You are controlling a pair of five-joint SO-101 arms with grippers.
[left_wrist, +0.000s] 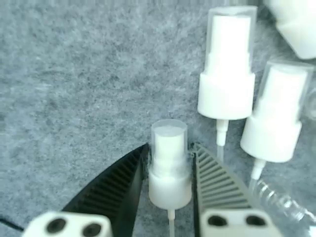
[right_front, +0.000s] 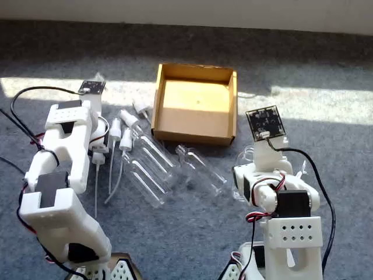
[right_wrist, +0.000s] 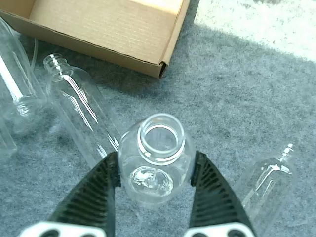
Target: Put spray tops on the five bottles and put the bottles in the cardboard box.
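Left gripper (left_wrist: 169,148): narrowed onto one spray top (left_wrist: 169,170) lying on the table (left_wrist: 74,74), jaws touching both its sides.
Right gripper (right_wrist: 155,157): clamped on an upright bottle (right_wrist: 155,173), neck open.
Cardboard box (right_front: 192,135): 12 o'clock on the table; upright bottle at its 4 o'clock.
Lying bottles (right_front: 148,169): box's 7 o'clock.
Loose spray tops (right_front: 119,131): box's 9 o'clock.

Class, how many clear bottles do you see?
5 bottles: one in the right claw, one beside it, one lying before the box, two further left; overlap may hide more.
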